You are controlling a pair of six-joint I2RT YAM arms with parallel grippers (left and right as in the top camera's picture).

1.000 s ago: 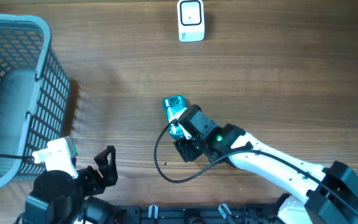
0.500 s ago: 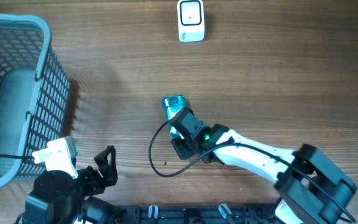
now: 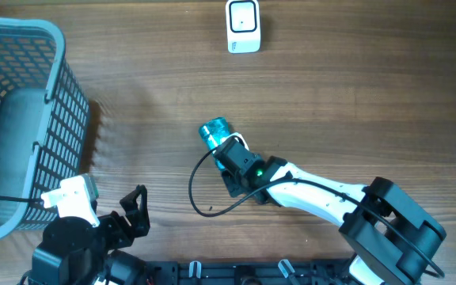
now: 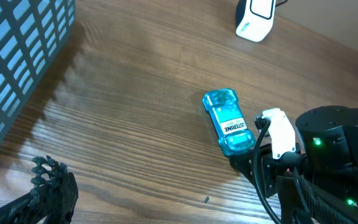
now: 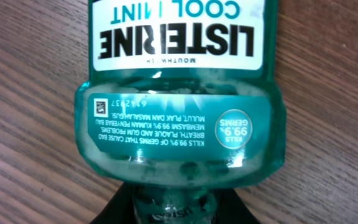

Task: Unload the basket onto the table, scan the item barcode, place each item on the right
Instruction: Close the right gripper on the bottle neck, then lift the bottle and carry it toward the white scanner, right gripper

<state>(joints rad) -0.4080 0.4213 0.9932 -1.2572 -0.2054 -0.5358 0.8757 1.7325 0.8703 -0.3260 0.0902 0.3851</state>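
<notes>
Blue-green plastic is showing through on the little bottle, which is sitting around the middle of the wooden table. The right gripper is squeezing its fingers tight on the thin cap end of the bottle, and the fat bottom end is pointing toward the far left. I cannot tell if the bottle is touching the table or is tipped up a bit. In the right wrist view the bottle is filling almost the whole picture, and its words are looking upside down. The white label is saying LISTERINE in big black letters, with MOUTHWASH in tiny letters and COOL MINT in green. A see-through sticker lower down is saying KILLS 99.9% OF GERMS THAT CAUSE BAD BREATH, PLAQUE AND GUM PROBLEMS, and it has a small square code next to some numbers too small to read well. A round badge is saying KILLS 99.9% GERMS. The white scanner is standing at the far edge of the table, well apart from the bottle. A grey-blue basket is sitting on the left. The left gripper is waiting at the near left with its black fingers wide apart and holding nothing. A small green light is glowing on the right arm, and a black cable is looping beside it.
</notes>
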